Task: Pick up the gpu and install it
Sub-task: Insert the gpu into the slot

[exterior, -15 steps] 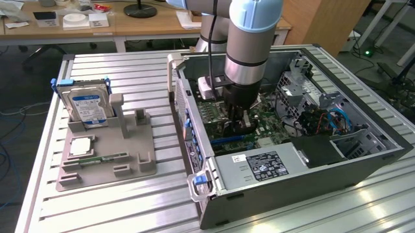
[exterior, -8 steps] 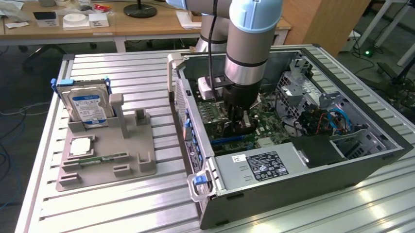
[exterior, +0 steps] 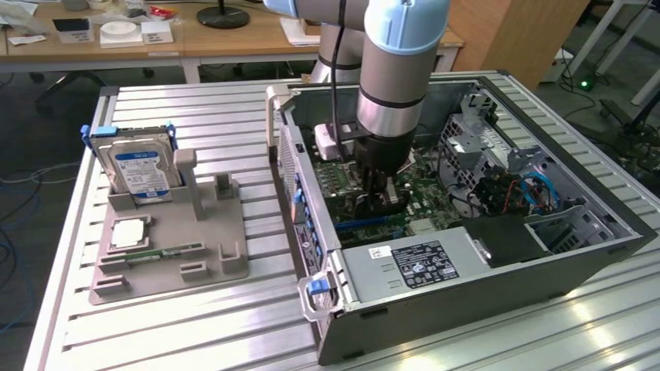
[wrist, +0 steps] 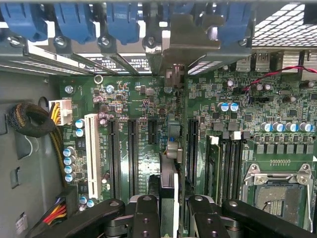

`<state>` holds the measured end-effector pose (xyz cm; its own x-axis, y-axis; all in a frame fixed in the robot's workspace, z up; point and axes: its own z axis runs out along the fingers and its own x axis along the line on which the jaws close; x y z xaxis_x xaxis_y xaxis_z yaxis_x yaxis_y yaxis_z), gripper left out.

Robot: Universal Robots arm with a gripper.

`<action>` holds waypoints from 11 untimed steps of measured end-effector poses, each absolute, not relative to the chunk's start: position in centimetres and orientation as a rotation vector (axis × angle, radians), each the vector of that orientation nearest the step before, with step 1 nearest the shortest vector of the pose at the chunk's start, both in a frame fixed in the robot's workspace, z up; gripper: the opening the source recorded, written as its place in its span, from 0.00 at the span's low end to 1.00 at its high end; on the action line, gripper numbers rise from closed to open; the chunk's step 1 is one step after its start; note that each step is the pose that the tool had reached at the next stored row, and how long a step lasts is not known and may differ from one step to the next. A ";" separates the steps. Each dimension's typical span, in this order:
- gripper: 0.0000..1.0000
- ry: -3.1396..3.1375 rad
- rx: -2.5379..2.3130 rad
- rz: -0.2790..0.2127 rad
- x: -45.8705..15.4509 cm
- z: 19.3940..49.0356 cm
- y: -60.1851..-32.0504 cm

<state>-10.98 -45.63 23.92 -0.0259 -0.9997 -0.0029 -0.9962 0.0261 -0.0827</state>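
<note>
The slatted metal worktop (exterior: 185, 325) carries an open computer case (exterior: 577, 255) lying on its side, and the pale blue and silver arm (exterior: 397, 69) reaches straight down into it over the green motherboard (wrist: 143, 124). Towards the exterior view's left, apart from the case, sits a grey holder (exterior: 206, 263) with a hard drive (exterior: 139, 170) standing upright in it, a square chip (exterior: 129, 232) lying flat in front, and a narrow memory stick (exterior: 165, 253) nearer the front edge. Inside the case the pincer (exterior: 379, 193) is closed on the gpu (wrist: 168, 173), which stands on edge between the black fingers (wrist: 147, 218), above the long expansion slots, its silvery bracket (wrist: 190, 37) against the case's rear wall; whether it sits in a slot I cannot tell
</note>
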 end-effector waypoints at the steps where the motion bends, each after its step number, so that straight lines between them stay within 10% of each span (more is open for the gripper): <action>1: 0.27 2.206 -2.150 -0.088 -11.0 23.9 -45.6; 11: 0.27 2.208 -2.151 -0.086 -11.0 23.8 -45.6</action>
